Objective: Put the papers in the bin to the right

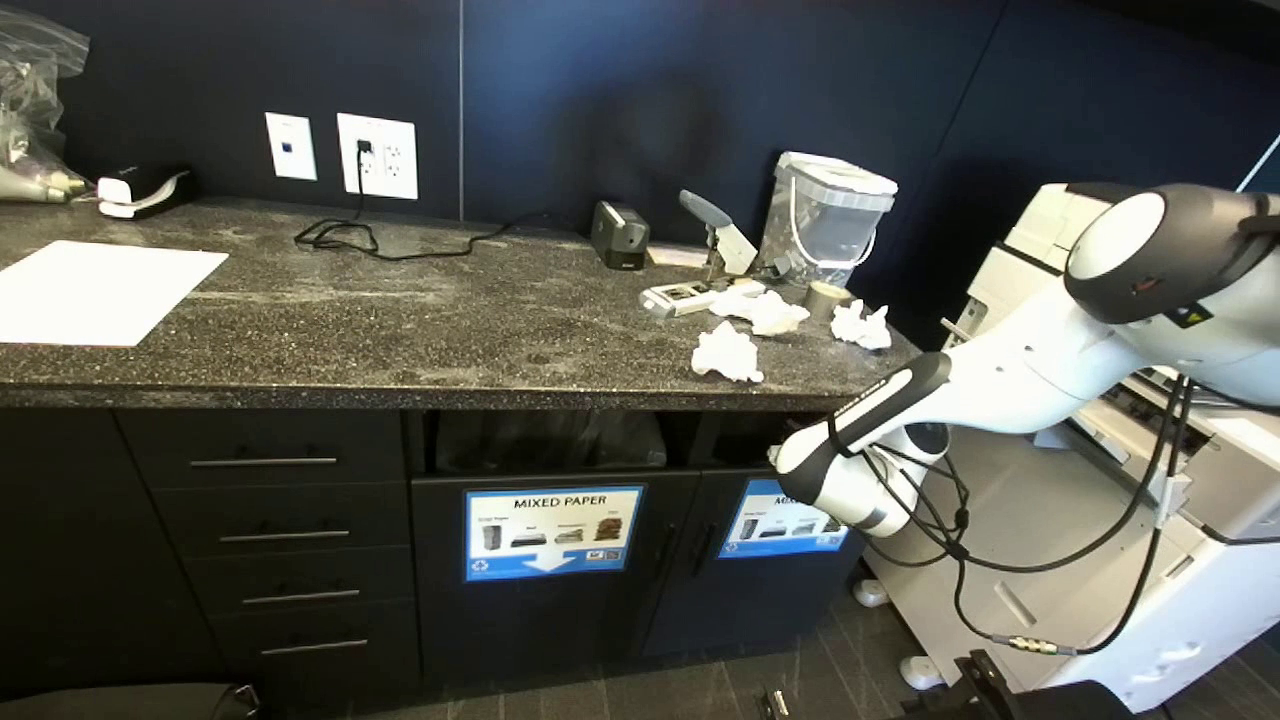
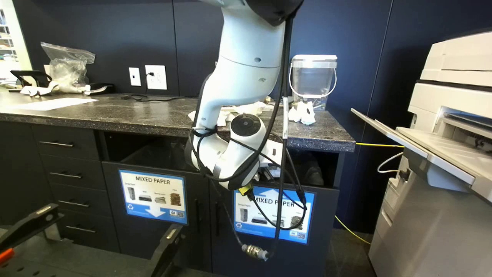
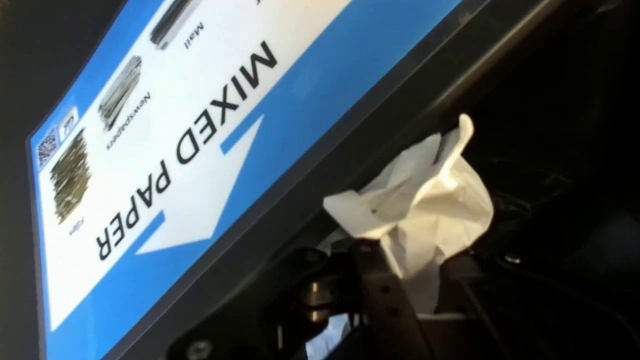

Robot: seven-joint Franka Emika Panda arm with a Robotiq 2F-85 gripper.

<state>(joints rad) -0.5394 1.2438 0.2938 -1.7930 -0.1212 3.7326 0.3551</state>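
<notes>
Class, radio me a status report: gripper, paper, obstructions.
Gripper closed on crumpled paper wad. Wad at mouth of right-hand MIXED PAPER bin. Other wads on counter. Inside too dark to judge obstructions.

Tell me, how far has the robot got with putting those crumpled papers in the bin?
Done: one paper wad is picked up; whether others are inside the right-hand MIXED PAPER bin can't be seen.
In hand: the claw grips that wad, apparently at the bin's opening.
Left: releasing it, then at least three more wads lying on the counter.
</notes>
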